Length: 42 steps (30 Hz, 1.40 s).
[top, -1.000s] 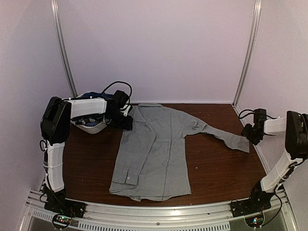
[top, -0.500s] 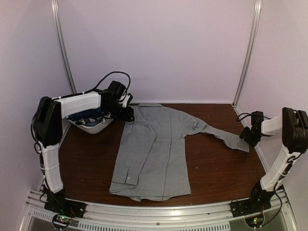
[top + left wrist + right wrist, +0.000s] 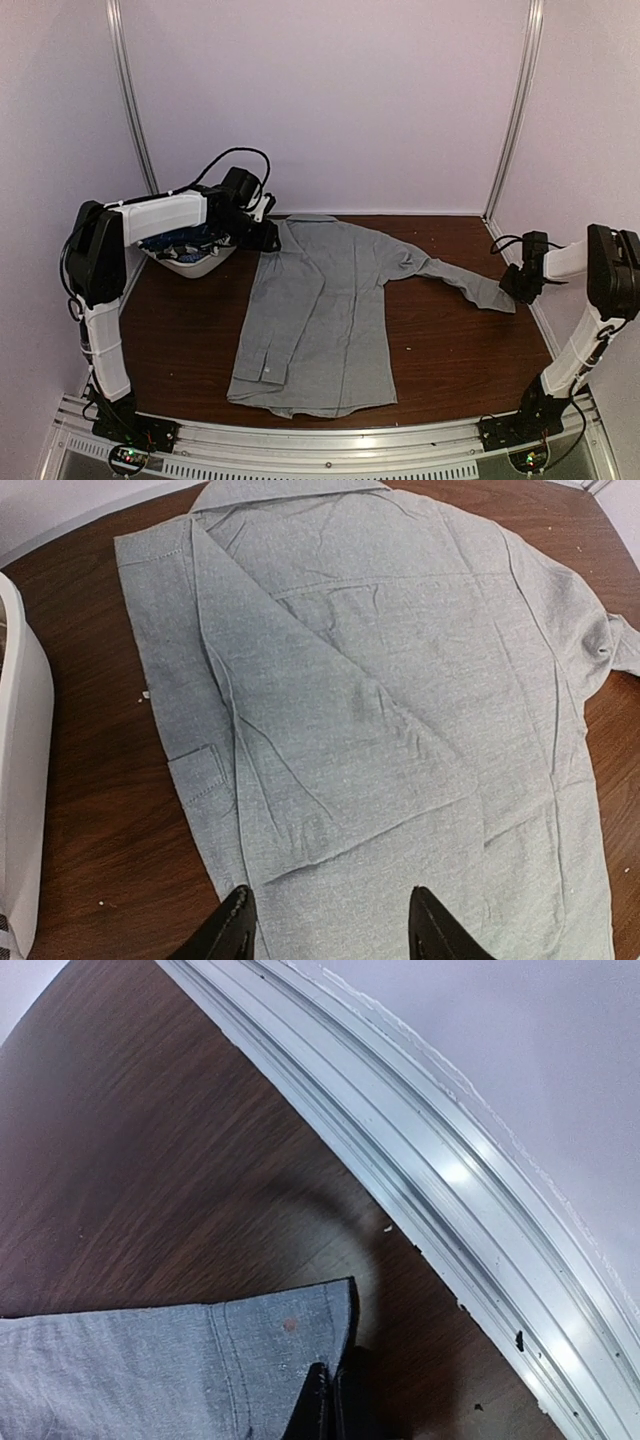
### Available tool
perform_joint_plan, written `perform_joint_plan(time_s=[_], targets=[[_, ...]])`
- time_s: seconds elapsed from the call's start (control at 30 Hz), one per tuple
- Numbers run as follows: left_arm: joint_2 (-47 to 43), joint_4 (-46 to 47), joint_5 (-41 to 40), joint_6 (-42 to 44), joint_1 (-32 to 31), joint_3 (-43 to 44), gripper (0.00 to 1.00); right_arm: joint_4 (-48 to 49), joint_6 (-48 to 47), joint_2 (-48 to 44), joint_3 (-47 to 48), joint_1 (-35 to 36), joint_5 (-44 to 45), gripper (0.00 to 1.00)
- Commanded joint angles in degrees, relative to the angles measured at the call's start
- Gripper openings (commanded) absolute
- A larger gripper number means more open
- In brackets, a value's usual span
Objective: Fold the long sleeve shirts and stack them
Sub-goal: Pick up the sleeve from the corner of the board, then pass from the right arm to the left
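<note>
A grey long sleeve shirt (image 3: 320, 310) lies flat on the brown table, collar toward the back wall. Its left sleeve is folded in over the body (image 3: 330, 740), and its right sleeve stretches out to the right. My right gripper (image 3: 515, 285) is at the end of that sleeve, shut on the cuff (image 3: 230, 1360), with the fingers (image 3: 335, 1405) pinched at the cuff's corner. My left gripper (image 3: 268, 238) hangs by the shirt's left shoulder next to the collar. It is open (image 3: 330, 930), with grey cloth below and nothing between the fingers.
A white basket (image 3: 195, 262) stands at the back left beside the left arm, with dark blue cloth (image 3: 170, 243) in it; its wall (image 3: 20, 780) shows at the left wrist view's edge. A metal rail (image 3: 430, 1170) runs along the table's right edge, close to the cuff.
My right gripper moved in on the sleeve end and shut on the cuff. The left arm swung slightly back and up near the collar, staying open.
</note>
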Motion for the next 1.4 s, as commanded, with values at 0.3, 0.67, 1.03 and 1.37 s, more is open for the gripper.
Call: perform_joint_plan(time_s=[0.3, 0.67, 1.03, 1.37], targets=[[-4.59, 3.20, 6.34, -1.42, -0.38, -0.59, 0.53, 1.32, -12.44, -16.55, 8.64, 15.65, 3.23, 0.00], [-6.78, 10.38, 18.34, 5.25, -6.82, 0.52, 0.53, 5.54, -19.92, -17.79, 12.70, 37.73, -4.38, 0.00], [-1.51, 18.08, 21.97, 9.22, -12.80, 8.53, 0.53, 5.42, -22.72, -15.86, 16.19, 47.98, -15.50, 0.00], [0.87, 21.28, 33.46, 20.03, -13.34, 10.05, 0.59, 0.71, -24.73, -16.44, 16.74, 53.35, -17.52, 0.00]])
